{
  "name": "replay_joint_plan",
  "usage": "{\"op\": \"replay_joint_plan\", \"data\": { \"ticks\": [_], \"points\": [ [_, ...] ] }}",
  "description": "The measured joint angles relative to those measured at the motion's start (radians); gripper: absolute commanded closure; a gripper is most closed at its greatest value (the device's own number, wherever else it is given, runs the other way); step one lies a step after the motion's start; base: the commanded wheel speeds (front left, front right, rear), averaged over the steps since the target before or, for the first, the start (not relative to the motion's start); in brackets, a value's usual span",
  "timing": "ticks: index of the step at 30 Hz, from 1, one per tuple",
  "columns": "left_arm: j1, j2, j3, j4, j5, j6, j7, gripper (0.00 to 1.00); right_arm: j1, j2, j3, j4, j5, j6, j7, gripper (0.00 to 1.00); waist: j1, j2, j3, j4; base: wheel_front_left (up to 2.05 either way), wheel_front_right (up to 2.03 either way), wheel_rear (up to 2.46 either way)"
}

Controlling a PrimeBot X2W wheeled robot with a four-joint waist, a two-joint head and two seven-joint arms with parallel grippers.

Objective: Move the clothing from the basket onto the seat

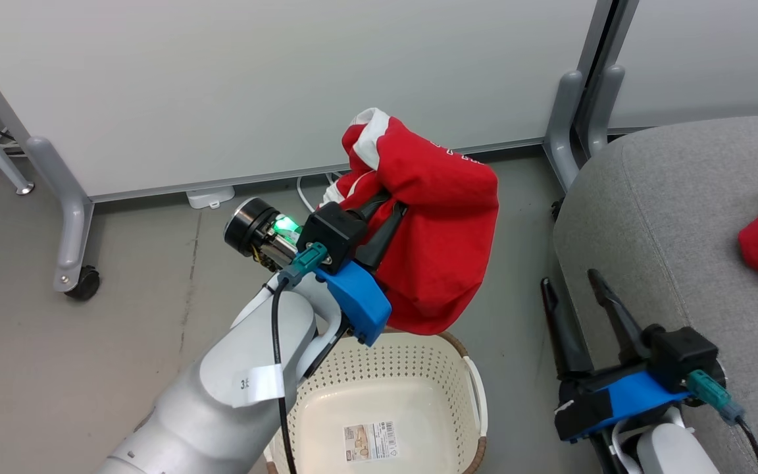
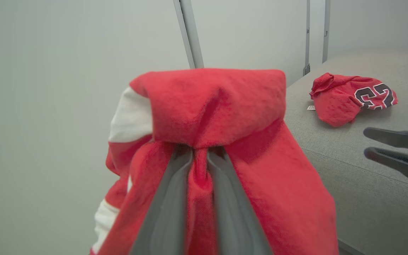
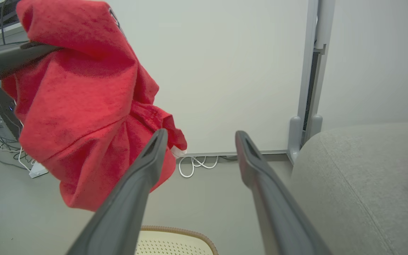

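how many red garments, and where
2. One red garment hangs from the left claw above the basket; the other garment lies on the seat. The arm hides part of the basket.

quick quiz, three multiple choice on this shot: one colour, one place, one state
1. What colour is the rim of the basket?
A. brown
B. blue
C. green

2. Where does the number 23 garment lie?
A. in the basket
B. on the seat
C. on the floor

3. The left pincer is:
A. open and empty
B. shut on the red-and-white garment
C. shut on a cable

Answers:
1. A, the woven-look rim shows brown in the head view.
2. B, it lies crumpled on the grey cushion in the left wrist view.
3. B, both fingers pinch a fold of the cloth, which hangs in the air above the basket.
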Motion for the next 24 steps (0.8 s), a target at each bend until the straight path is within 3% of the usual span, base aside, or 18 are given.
{"op": "replay_joint_plan", "data": {
  "ticks": [10,24],
  "points": [
    [-0.005,-0.015,-0.003,-0.024,0.013,0.0,0.0,1.0,-0.052,-0.016,0.172,0.02,0.058,0.0,0.0,0.0,0.0,0.0,0.017,0.014,0.0,0.0,0.0],
    [-0.015,-0.047,-0.034,-0.069,0.03,-0.003,0.0,1.0,-0.144,-0.03,0.246,0.093,0.161,0.0,0.0,0.0,0.0001,-0.0001,0.04,0.07,0.0,0.0,0.0]
  ]
}}
